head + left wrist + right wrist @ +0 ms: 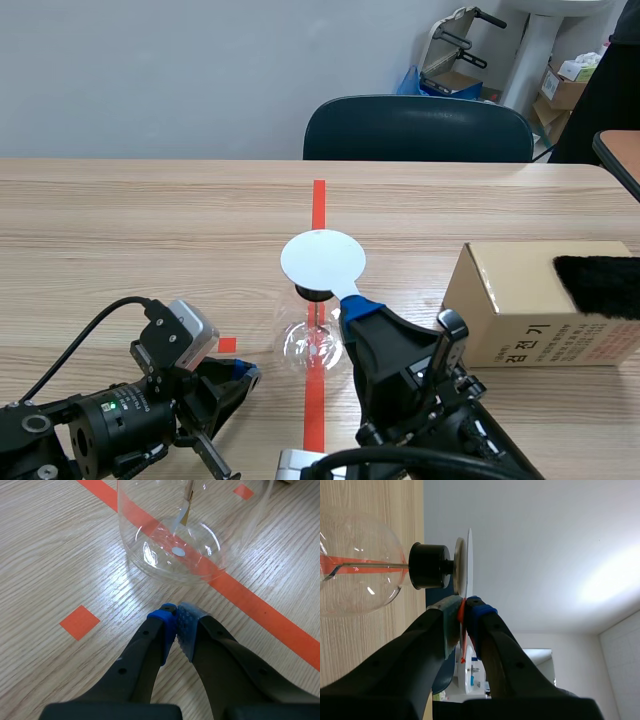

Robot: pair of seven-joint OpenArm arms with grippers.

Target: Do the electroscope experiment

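The electroscope is a clear glass flask [312, 345] with a black stopper [310, 293], standing on the orange tape line. A round white plate [322, 258] lies flat over its top. My right gripper [350, 303] is shut on the plate's near edge. In the right wrist view the thin plate [469, 560] sits against the metal disc [459, 566] above the stopper [429, 566], pinched in the gripper [464, 612]. My left gripper [245, 372] rests low, left of the flask, shut on nothing. From the left wrist, the gripper [176, 625] stands just short of the flask [172, 535].
A cardboard box [545, 305] stands at the right with a piece of black fur [600, 285] on its top. A dark chair [418, 130] is behind the table's far edge. Bare wood lies to the left and beyond the flask.
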